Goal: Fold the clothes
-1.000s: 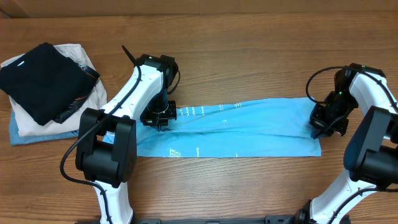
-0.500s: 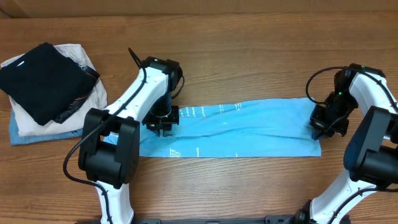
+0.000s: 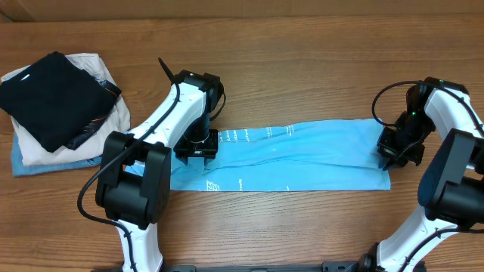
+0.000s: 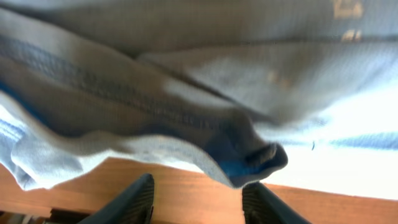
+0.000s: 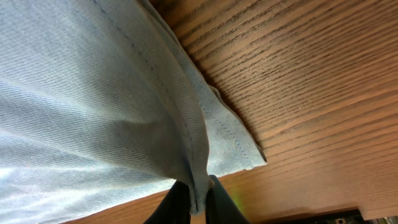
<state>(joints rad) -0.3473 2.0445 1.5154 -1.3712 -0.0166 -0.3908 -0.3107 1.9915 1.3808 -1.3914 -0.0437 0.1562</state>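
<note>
With the left tool (image 4: 198, 191) apart, just off the bunched edge of the light sky-blue cotton T-shirt (image 3: 302, 153) stretched along the wooden table (image 3: 302, 60) towards the right tool (image 5: 193, 194), which pinches only a thin hem, a tug could pull that hem free

Far left of the wooden table (image 3: 302, 60), there's a pile of folded laundry, neatly stacked. On top is a black garment (image 3: 49, 94), lying at a slant. Under it a cream one (image 3: 34, 149) pokes out at the back and on the near side. At the very bottom a pale blue cloth (image 3: 45, 168) shows just its edge along the front. The tabletop's grain runs left to right.
</note>
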